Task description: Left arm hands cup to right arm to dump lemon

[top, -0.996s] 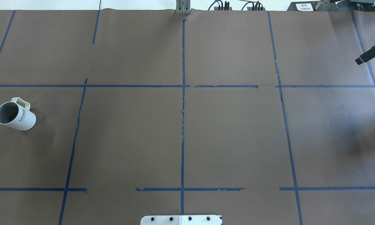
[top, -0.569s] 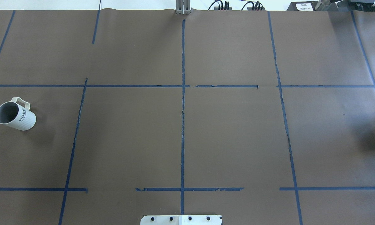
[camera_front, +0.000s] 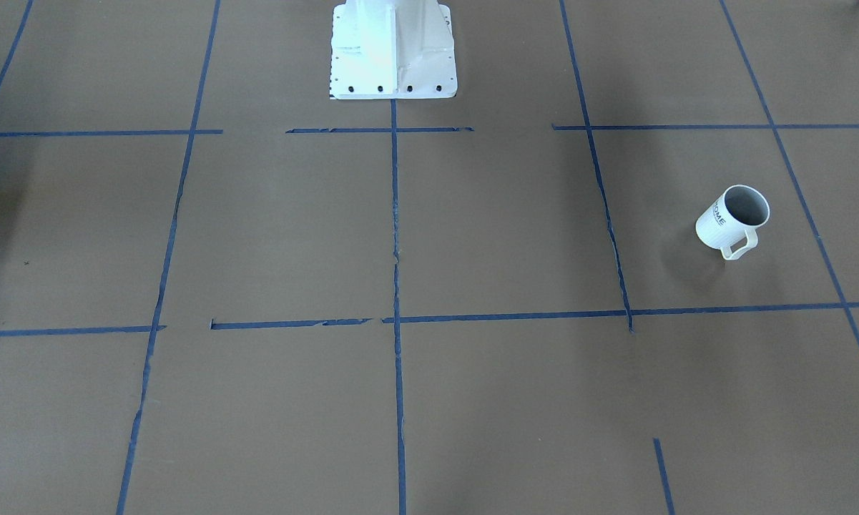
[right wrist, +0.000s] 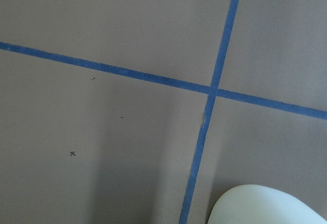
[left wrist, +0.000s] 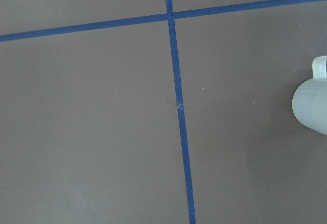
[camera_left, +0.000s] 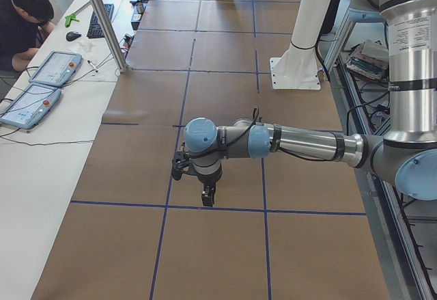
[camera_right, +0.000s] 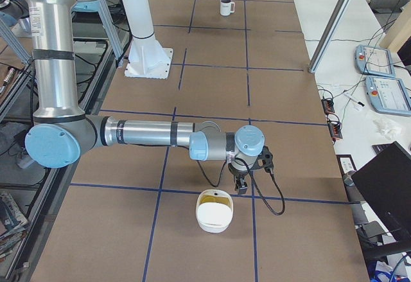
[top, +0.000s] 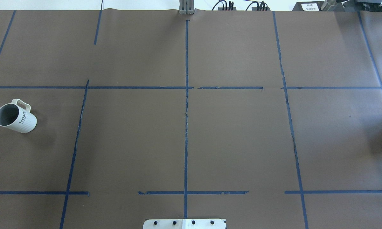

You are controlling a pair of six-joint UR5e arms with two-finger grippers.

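Note:
The white ribbed cup (top: pixel 16 116) with "HOME" lettering stands upright at the table's far left, handle towards the far side. It also shows in the front view (camera_front: pixel 733 218), far off in the right exterior view (camera_right: pixel 226 6), and at the right edge of the left wrist view (left wrist: pixel 311 104). Its inside shows only grey; no lemon is visible. The left gripper (camera_left: pixel 207 194) hangs well above the table, pointing down, and only the left exterior view shows it. The right gripper (camera_right: pixel 239 185) hangs beside a white bowl, higher than it. I cannot tell whether either is open or shut.
A white bowl (camera_right: pixel 214 212) with a yellowish inside sits at the table's right end, also in the right wrist view (right wrist: pixel 265 206). The robot's white base (camera_front: pixel 393 50) stands at the near middle edge. An operator (camera_left: pixel 20 20) sits at a side bench with tablets.
A black gripper tip at the overhead view's right edge one second ago has left that view. Its shadow has slid right. The cup has not moved.

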